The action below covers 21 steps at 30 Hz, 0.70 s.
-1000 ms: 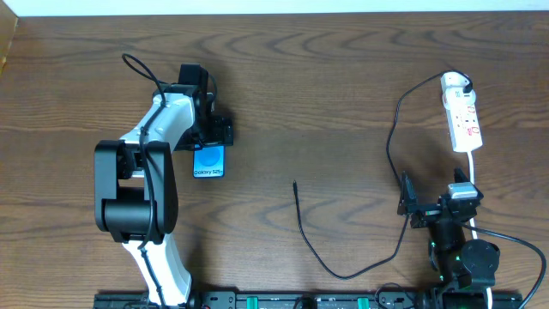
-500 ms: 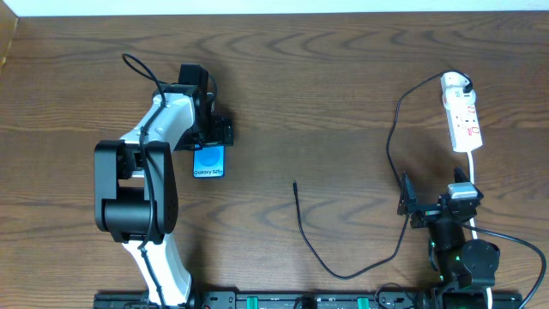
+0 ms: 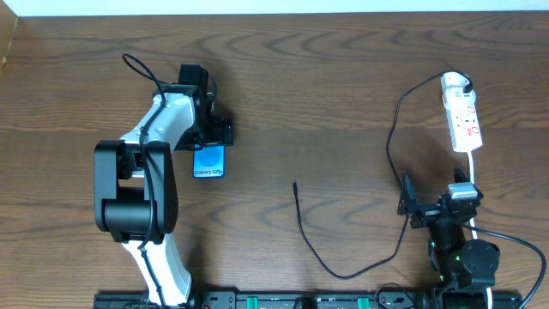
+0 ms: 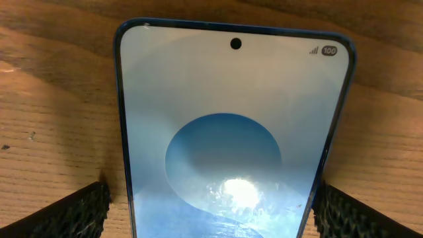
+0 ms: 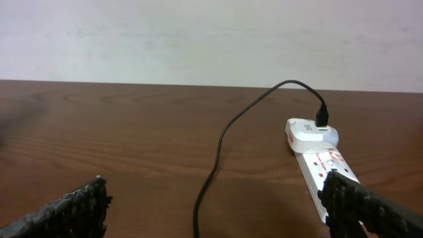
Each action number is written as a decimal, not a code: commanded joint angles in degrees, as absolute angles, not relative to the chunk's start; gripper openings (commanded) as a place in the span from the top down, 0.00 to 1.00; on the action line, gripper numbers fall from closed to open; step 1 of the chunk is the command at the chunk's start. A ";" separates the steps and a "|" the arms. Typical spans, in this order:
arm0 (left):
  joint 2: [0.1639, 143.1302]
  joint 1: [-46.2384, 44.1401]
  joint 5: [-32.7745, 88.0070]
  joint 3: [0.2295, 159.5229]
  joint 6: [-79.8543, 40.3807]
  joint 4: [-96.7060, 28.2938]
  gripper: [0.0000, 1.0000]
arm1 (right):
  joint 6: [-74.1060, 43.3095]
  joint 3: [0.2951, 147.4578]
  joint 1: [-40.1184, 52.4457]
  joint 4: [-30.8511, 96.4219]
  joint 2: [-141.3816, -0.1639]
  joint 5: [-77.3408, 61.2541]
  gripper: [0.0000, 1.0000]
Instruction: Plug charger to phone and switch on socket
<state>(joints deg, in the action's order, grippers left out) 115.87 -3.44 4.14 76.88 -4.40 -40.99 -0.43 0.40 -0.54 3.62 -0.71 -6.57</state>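
The phone [image 3: 209,161] lies flat on the wooden table, its blue screen facing up. It fills the left wrist view [image 4: 231,119]. My left gripper [image 3: 209,144] is open and straddles the phone's end. A thin strip of wood shows between the left finger and the phone's edge in the left wrist view [image 4: 211,205]. The charger [image 3: 390,146] runs from the socket [image 3: 463,120] in a loop, and its plug tip [image 3: 295,184] lies free mid-table. My right gripper [image 3: 433,193] is open and empty, just in front of the socket [image 5: 324,162], with the charger cable [image 5: 218,149] beyond its fingers.
A white plug [image 3: 455,83] sits at the socket's far end, with the charger joined to it [image 5: 310,132]. A white cord [image 3: 473,172] runs from the socket towards the right arm's base. A pale wall [image 5: 198,33] stands behind the table's far edge.
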 commanded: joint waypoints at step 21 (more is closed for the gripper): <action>116.51 -3.29 4.05 77.41 -3.68 -40.80 0.05 | -0.60 0.32 -0.01 3.86 -0.38 -6.35 0.01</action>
<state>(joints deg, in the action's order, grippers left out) 115.87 -3.44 4.14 76.88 -4.21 -40.82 -0.43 0.38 -0.54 3.62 -0.71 -6.57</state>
